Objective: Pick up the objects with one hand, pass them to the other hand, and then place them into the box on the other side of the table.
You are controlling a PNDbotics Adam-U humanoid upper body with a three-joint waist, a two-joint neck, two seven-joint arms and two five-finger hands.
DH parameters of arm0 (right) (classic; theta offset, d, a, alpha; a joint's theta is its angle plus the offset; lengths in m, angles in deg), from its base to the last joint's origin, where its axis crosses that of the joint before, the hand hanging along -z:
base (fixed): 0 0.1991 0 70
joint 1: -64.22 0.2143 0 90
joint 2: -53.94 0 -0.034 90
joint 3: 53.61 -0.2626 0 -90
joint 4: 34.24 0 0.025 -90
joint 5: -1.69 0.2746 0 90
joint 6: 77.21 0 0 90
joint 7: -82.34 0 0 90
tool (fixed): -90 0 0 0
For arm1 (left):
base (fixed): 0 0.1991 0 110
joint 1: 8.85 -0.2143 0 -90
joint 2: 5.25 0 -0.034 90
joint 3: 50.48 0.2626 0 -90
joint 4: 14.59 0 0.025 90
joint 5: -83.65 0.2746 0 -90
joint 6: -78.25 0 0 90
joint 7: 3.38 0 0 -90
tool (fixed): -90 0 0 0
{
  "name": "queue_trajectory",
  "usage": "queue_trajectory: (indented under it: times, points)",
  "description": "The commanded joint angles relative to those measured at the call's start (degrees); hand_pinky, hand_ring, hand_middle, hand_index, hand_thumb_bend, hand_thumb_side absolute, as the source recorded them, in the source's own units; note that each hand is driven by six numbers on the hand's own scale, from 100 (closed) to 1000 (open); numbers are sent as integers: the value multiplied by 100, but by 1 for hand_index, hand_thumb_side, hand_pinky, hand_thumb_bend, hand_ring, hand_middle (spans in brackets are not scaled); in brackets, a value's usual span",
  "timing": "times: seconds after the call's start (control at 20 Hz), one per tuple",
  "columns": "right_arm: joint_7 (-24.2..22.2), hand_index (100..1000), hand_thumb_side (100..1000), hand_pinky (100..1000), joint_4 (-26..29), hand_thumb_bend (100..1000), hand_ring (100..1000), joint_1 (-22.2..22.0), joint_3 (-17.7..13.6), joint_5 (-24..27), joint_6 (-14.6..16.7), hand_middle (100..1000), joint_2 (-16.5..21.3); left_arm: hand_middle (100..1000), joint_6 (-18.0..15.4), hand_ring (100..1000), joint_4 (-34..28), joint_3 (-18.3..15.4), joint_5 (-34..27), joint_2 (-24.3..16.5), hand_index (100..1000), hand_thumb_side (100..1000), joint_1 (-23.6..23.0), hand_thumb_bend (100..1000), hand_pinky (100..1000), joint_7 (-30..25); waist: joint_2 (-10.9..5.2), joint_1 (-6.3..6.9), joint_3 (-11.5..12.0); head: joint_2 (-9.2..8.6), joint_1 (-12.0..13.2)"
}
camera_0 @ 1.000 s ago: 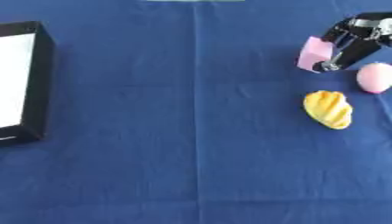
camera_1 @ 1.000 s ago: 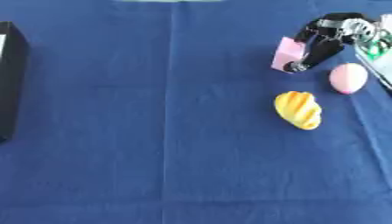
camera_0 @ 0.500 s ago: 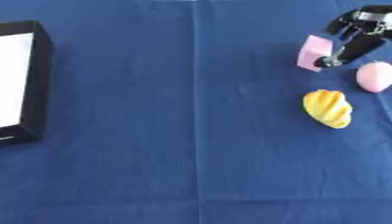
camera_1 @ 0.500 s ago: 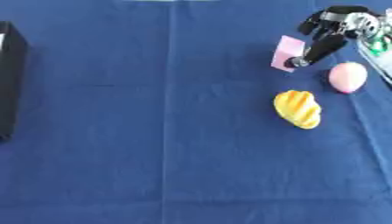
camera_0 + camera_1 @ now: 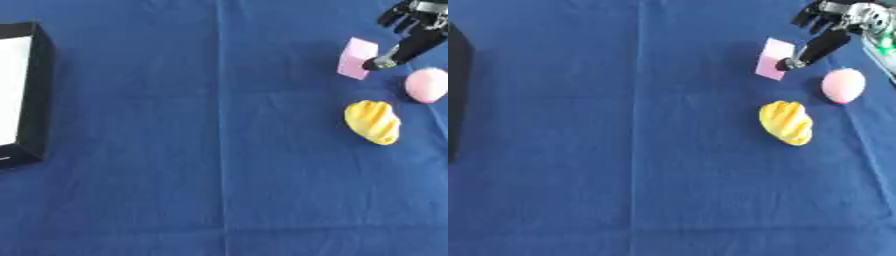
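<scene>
At the upper right edge the right hand [image 5: 411, 25] reaches one extended finger to the pink block [image 5: 357, 58] without clasping it — pink egg shape [image 5: 427, 85] and yellow piece [image 5: 373, 121] just below, black box [image 5: 35, 100] far left across open blue cloth [image 5: 192, 150].

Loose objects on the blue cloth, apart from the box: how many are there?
3, all at the right: a pink block beside the right hand, a pink egg shape near the edge, a yellow ridged object below them.
</scene>
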Motion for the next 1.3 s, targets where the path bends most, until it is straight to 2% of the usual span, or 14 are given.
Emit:
queue_trajectory:
  times: [0.05, 0.7, 1.3]
  points:
    - [-73, 880, 222, 883, 18, 613, 864, 112, -89, -46, 40, 849, 252, 604, 5, 574, -127, -55, 7, -110, 763, 788, 52, 100, 630, -2, -79, 0, 15, -114, -32]
    - [-94, 886, 216, 897, -329, 614, 871, 117, -135, -278, 108, 855, 151, 603, 8, 573, -167, -57, 5, -95, 763, 790, 112, 100, 632, -6, 48, -37, 189, -347, -92]
    - [-171, 890, 221, 903, -570, 601, 873, 83, -136, -423, 137, 854, 83, 601, 17, 572, -185, -51, 0, -75, 763, 792, 139, 100, 634, -13, 113, -36, 238, -381, -126]
